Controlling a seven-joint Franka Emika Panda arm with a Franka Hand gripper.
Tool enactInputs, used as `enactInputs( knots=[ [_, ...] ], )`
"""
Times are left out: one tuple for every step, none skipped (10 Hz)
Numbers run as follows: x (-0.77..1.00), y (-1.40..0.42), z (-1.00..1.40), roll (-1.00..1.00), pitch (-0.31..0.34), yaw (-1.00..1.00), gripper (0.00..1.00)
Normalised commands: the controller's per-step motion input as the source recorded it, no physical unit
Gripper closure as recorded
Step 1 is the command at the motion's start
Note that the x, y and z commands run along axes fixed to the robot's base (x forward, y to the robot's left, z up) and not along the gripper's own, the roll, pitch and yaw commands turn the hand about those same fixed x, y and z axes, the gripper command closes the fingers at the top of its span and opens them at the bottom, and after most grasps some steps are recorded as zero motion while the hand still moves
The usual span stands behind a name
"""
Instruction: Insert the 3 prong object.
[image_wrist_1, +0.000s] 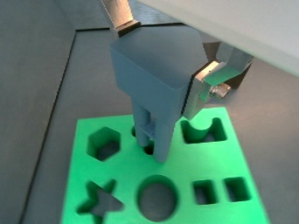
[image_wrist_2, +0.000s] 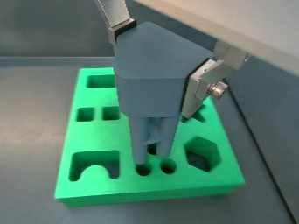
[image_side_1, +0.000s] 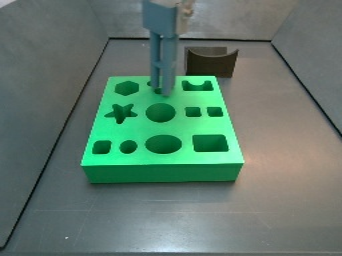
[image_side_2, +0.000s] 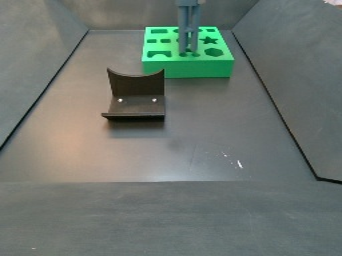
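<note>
My gripper (image_wrist_1: 162, 59) is shut on the 3 prong object (image_wrist_1: 152, 74), a tall blue-grey piece, and holds it upright over the green board (image_wrist_1: 122, 171). One silver finger (image_wrist_1: 121, 22) and its mate (image_wrist_1: 201, 87) clamp the piece's wide head. In a wrist view the prongs (image_wrist_2: 149, 144) reach down to a triangle of small round holes (image_wrist_2: 167, 165) near the board's edge (image_wrist_2: 111, 140). I cannot tell how deep the tips sit. In both side views the piece (image_side_1: 160, 45) (image_side_2: 189, 30) stands upright on the board (image_side_1: 167, 172) (image_side_2: 201, 70). The gripper itself is cut off there.
The board has several other cut-outs: a hexagon (image_wrist_1: 105, 142), an arch (image_wrist_1: 201, 131), a star (image_side_1: 123, 112), a circle (image_side_1: 160, 112). A dark brown block with a curved notch (image_side_1: 211, 62) (image_side_2: 134, 97) stands on the dark floor beside the board. Grey walls enclose the floor.
</note>
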Motion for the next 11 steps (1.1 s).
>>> enactInputs(
  knots=[
    [-0.36, 0.17, -0.1, 0.0, 0.0, -0.74, 1.0],
    [-0.02, 0.27, -0.23, 0.01, -0.001, -0.69, 1.0],
    [0.0, 0.32, -0.22, 0.06, 0.0, -0.45, 1.0],
    [0.24, 0.19, -0.23, 0.0, 0.0, -0.02, 1.0],
    [0.37, 0.0, -0.29, 0.0, 0.0, -0.08, 1.0],
    [0.17, -0.01, -0.25, -0.13, -0.061, -0.13, 1.0],
    [0.15, -0.09, -0.26, -0.09, -0.106, -0.09, 1.0],
    [0.13, 0.0, -0.41, 0.0, -0.076, -0.09, 1.0],
    [-0.22, 0.0, -0.45, 0.0, -0.177, -0.45, 1.0],
    [-0.42, 0.0, -0.37, 0.0, -0.186, -0.23, 1.0],
    [-0.23, 0.0, -0.26, -0.06, -0.161, -0.01, 1.0]
  ],
)
